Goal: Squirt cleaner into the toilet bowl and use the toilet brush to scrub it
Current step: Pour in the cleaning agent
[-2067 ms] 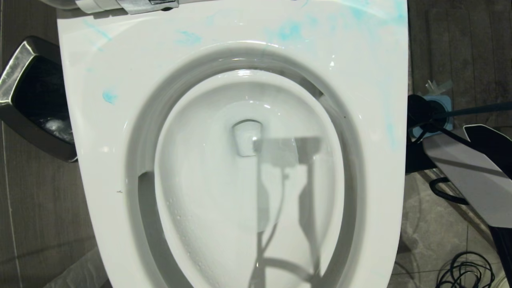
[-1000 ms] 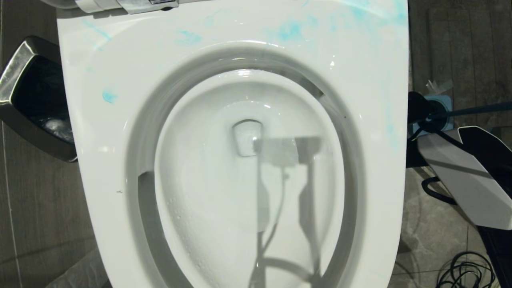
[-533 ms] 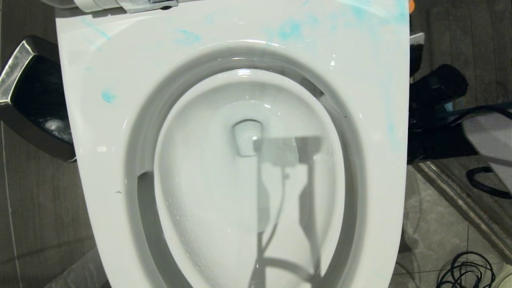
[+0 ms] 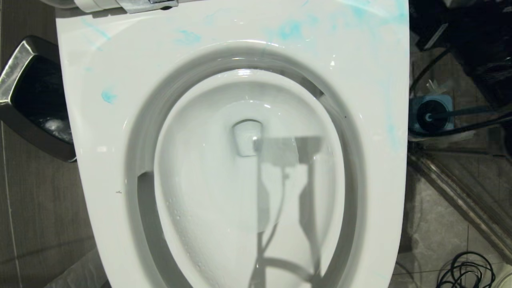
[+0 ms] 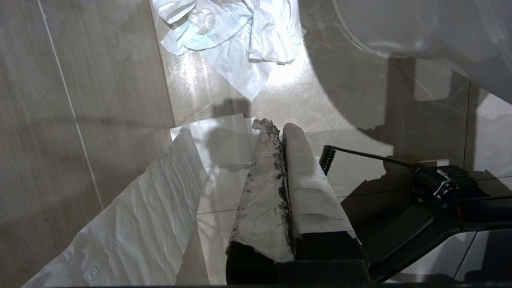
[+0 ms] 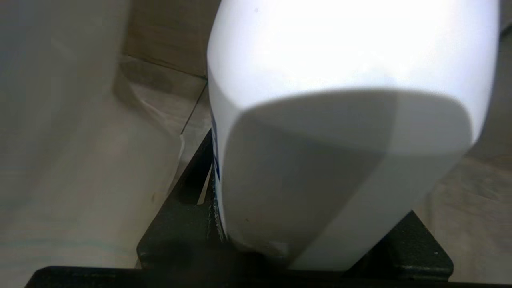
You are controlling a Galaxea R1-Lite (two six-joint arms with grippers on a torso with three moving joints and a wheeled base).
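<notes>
Between the right gripper's point(image 6: 320, 256) dark jaws sits a large white bottle point(image 6: 340, 120), its smooth body filling most of the right wrist view; the jaws stand about half apart and closed on its sides, so the bottle is held. Off to one side of it in that view rises a pale white wall of porcelain. From the head, the toilet bowl point(image 4: 120, 120) lies straight below, seat down and ringed with pale turquoise smears of cleaner point(image 4: 290, 30) along the far rim and the right edge. Just right of the bowl, on the floor, stands the toilet brush point(image 4: 430, 116) in its light-blue-topped holder, its dark handle slanting away to the right, well apart from either gripper. A chrome-rimmed waste bin point(image 4: 16, 68) stands to the bowl's left. Low beside the bowl, the left gripper point(image 5: 278, 132) has its paper-wrapped fingers pressed together, holding nothing, with crumpled tissue point(image 5: 240, 36) on the tiles ahead.
</notes>
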